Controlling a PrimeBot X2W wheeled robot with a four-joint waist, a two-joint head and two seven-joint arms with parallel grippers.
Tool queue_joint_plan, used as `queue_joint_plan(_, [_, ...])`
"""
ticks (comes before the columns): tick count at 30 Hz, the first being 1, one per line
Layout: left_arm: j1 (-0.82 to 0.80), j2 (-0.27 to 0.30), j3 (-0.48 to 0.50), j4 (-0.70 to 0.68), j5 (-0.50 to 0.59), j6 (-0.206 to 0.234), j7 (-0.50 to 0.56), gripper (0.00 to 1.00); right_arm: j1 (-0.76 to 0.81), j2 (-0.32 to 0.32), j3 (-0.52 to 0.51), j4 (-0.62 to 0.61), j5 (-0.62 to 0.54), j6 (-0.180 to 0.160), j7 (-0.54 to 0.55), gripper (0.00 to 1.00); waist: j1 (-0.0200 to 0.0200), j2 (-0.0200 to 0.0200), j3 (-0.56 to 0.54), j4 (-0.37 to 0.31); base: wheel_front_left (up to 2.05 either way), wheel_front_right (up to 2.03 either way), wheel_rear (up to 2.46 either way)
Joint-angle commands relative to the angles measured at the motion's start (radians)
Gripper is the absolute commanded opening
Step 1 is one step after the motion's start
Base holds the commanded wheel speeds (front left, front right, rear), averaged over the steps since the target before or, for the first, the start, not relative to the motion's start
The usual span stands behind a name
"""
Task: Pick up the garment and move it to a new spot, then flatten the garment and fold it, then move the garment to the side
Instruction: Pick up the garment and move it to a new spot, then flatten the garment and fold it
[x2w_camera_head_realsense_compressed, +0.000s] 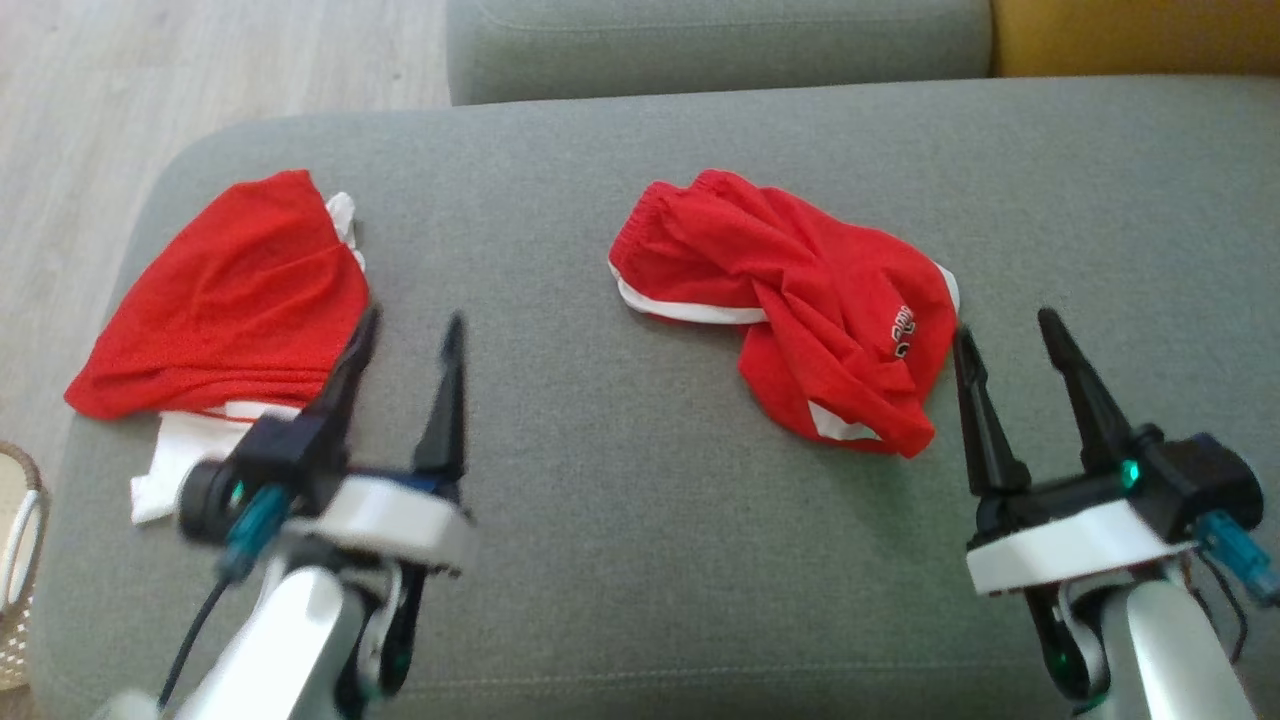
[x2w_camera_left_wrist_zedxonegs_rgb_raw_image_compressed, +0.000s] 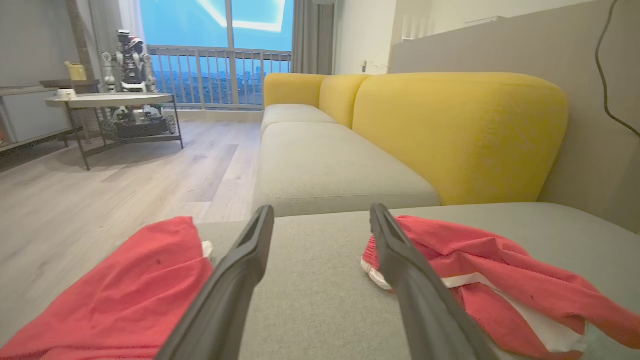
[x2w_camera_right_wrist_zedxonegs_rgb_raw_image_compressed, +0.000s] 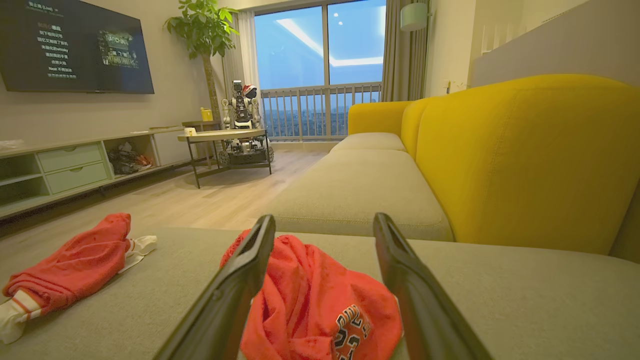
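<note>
- The left gripper (x2w_camera_head_realsense_compressed: 412, 320) hangs low over the grey sofa cushion (x2w_camera_head_realsense_compressed: 600, 480) with its two fingers spread wide and only bare cushion between them.
- The right gripper (x2w_camera_head_realsense_compressed: 1005, 328) is likewise spread wide and holds nothing. It sits near the cushion's front right.
- A woven basket (x2w_camera_head_realsense_compressed: 20, 560) stands on the floor beside the cushion's left front corner.
- The folded red garment (x2w_camera_head_realsense_compressed: 230, 300) lies flat at the cushion's left end, with white fabric (x2w_camera_head_realsense_compressed: 180, 460) sticking out under its near edge. The left gripper's outer finger crosses the garment's right edge in the head view. Whether it touches the garment I cannot tell.
- The crumpled red shorts (x2w_camera_head_realsense_compressed: 800, 290), white-trimmed and with a printed logo, lie bunched right of centre, well apart from the folded garment. The right gripper's fingertips are just beside their near right edge.
- Beyond the cushion are another grey seat (x2w_camera_right_wrist_zedxonegs_rgb_raw_image_compressed: 360, 185) and a yellow sofa back (x2w_camera_right_wrist_zedxonegs_rgb_raw_image_compressed: 525, 150).
- Farther off, across the wooden floor (x2w_camera_head_realsense_compressed: 150, 70), are a wall television (x2w_camera_right_wrist_zedxonegs_rgb_raw_image_compressed: 75, 45), a potted plant (x2w_camera_right_wrist_zedxonegs_rgb_raw_image_compressed: 202, 25) and a railed window (x2w_camera_right_wrist_zedxonegs_rgb_raw_image_compressed: 320, 50).
</note>
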Motion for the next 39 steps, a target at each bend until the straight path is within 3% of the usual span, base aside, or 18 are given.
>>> queue_joint_plan(1, [-0.009,0.013,0.077,-0.057,0.014,0.006,-0.012,1.0,-0.015,0.002,0.021,-0.03,0.004,0.0,-0.006,1.0,0.0001,-0.0001,-0.005,0.007,0.0,0.0,0.0])
queue_joint_plan(5, [0.09,-0.026,0.171,-0.098,0.068,-0.006,-0.012,1.0,0.005,0.002,0.02,-0.025,0.01,0.0,-0.006,1.0,0.0001,-0.0001,-0.003,0.009,0.0,0.0,0.0])
queue_joint_plan(12, [0.138,-0.089,0.278,-0.097,0.134,-0.082,-0.012,1.0,0.01,0.002,0.025,0.0,0.011,0.0,-0.006,1.0,0.0001,-0.0001,0.002,0.008,0.0,0.0,0.0])
queue_joint_plan(27, [0.14,-0.182,0.364,-0.028,0.213,-0.209,-0.012,1.0,-0.101,0.002,0.119,0.249,-0.072,0.0,0.043,1.0,0.0001,-0.0001,0.049,0.045,0.0,0.0,0.0])
queue_joint_plan(28, [0.138,-0.186,0.368,-0.024,0.217,-0.215,-0.012,1.0,-0.113,0.002,0.118,0.266,-0.075,0.0,0.048,0.38,0.0001,-0.0001,0.05,0.05,0.0,0.0,0.0])
queue_joint_plan(29, [0.137,-0.19,0.372,-0.021,0.22,-0.219,-0.012,1.0,-0.123,0.002,0.117,0.28,-0.081,0.0,0.048,0.0,0.0001,-0.0001,0.051,0.054,0.0,0.0,0.0])
queue_joint_plan(34, [0.14,-0.202,0.387,-0.01,0.232,-0.234,-0.012,1.0,-0.149,0.002,0.104,0.307,-0.066,0.0,0.045,0.0,0.0001,-0.0001,0.05,0.065,0.0,0.0,0.0])
queue_joint_plan(39, [0.148,-0.215,0.402,-0.001,0.244,-0.248,-0.012,1.0,-0.154,0.002,0.015,0.296,-0.029,0.0,0.067,0.0,0.0001,-0.0001,0.043,0.067,0.0,0.0,0.0])
